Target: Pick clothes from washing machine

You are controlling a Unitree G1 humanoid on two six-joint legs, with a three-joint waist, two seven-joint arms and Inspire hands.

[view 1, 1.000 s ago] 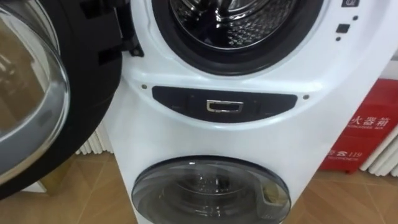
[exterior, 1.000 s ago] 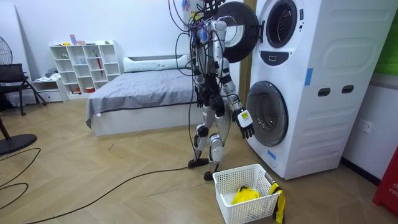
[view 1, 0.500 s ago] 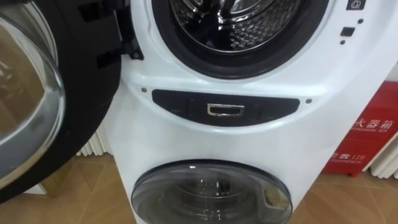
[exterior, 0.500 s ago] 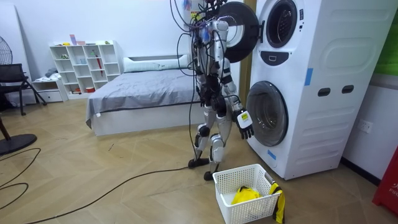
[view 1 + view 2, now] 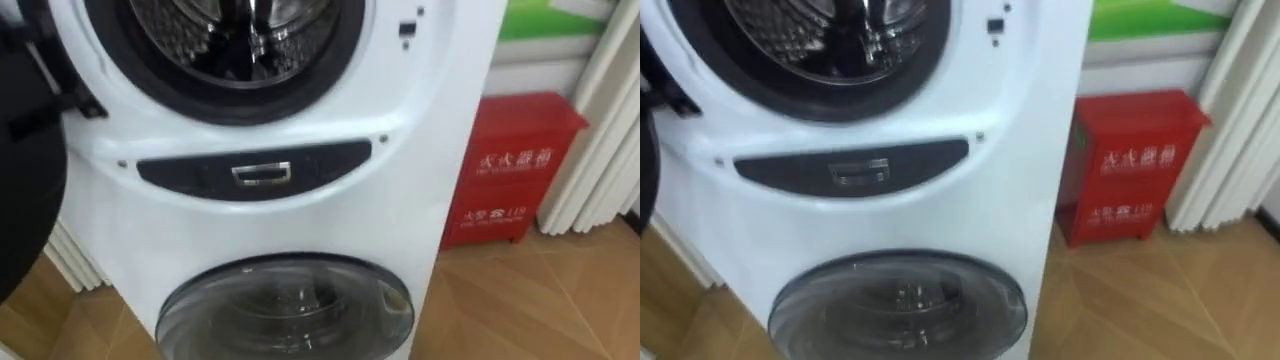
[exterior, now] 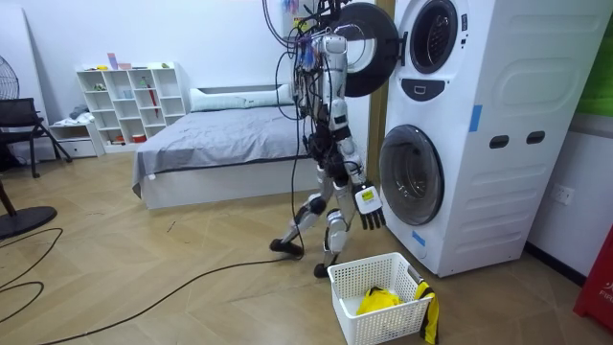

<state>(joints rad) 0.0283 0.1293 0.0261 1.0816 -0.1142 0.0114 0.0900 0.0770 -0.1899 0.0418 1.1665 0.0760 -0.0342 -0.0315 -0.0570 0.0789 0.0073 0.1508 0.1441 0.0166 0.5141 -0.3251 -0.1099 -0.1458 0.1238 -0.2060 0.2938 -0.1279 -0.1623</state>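
At the left of the eye views, the open door (image 5: 22, 190) of the upper machine is hanging as a dark edge. Beside it the drum (image 5: 235, 40) is showing bare ribbed metal, and I cannot make out any garment inside. Under the drum the dark control panel (image 5: 255, 172) and the closed lower door (image 5: 285, 310) are facing the robot. A red box (image 5: 515, 165) is standing on the floor further right.

In the room view the robot is standing close before the washing machine (image 6: 498, 96), with one leg set back toward the room view's left. Its right hand (image 6: 369, 202) is hanging low in front of the lower door. The fingers are loose, pointing downward and, as far as I can tell, holding nothing. The upper drum is sitting well above those fingers, and the white basket (image 6: 350, 276) is resting on the floor below them.

The clothes are lying in that basket. A yellow garment (image 6: 378, 300) is sitting bunched inside, so it has no clear long axis. A second yellow piece (image 6: 428, 316) is draping over the basket's corner at the room view's right, with its long axis running vertical and pointing at the floor.

Judging from this, the robot is between picks with an empty hand. The next move is probably a step back from the machine, and anything left in the drum is hidden.
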